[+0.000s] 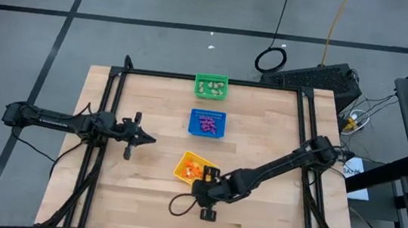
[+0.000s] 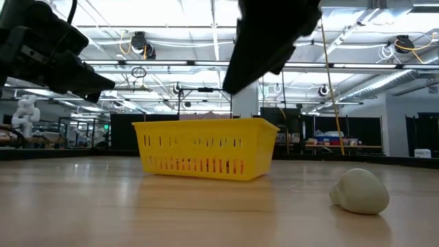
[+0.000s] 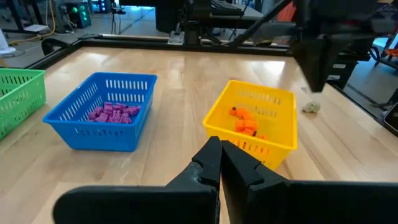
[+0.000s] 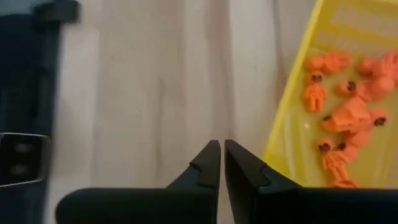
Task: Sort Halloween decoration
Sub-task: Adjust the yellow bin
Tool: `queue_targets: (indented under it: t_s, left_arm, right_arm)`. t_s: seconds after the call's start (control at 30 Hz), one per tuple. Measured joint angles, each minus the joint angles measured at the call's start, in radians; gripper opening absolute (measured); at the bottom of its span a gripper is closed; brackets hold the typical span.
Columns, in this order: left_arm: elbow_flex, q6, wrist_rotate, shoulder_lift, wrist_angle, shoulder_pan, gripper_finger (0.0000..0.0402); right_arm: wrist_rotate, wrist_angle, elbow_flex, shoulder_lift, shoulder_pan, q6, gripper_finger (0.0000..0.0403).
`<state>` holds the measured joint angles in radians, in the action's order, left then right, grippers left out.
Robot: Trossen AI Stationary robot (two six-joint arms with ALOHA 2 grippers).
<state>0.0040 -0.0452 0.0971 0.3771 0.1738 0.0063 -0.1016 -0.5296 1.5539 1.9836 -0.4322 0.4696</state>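
The Halloween decoration lies sorted by colour. Orange trinkets fill the yellow basket, purple ones the blue basket, and pale ones the green basket. One pale trinket rests alone on the wood, on the near side of the yellow basket. My right gripper hangs shut above bare wood just beside the yellow basket's near wall, with nothing between its fingers. My left gripper waits shut at the table's left, pointing level toward the baskets.
The three baskets stand in a row down the table's middle, from far to near. A black frame runs along the table's edges. Bare wood lies to the left and right of the baskets.
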Motion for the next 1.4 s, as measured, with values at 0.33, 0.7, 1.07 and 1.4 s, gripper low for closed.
queue_targets:
  t_s: [0.33, 0.7, 1.07, 1.4]
  left_arm:
    - [0.0, 0.0, 0.0, 0.0, 0.0, 0.0, 0.0011]
    - [0.0, -0.001, -0.002, 0.0, 0.002, 0.0, 0.0011]
    - [0.0, -0.002, -0.004, 0.0, 0.0, 0.0, 0.0011]
    - [0.0, -0.002, -0.005, 0.0, 0.0, 0.0, 0.0011]
  right_arm:
    - [-0.002, -0.107, 0.006, 0.034, 0.034, 0.072, 0.0001]
    - [-0.004, 0.019, 0.029, 0.022, 0.079, -0.028, 0.0001]
    - [-0.001, -0.253, 0.027, 0.022, 0.208, -0.067, 0.0]
    - [0.0, -0.339, 0.027, 0.022, 0.276, -0.089, 0.0]
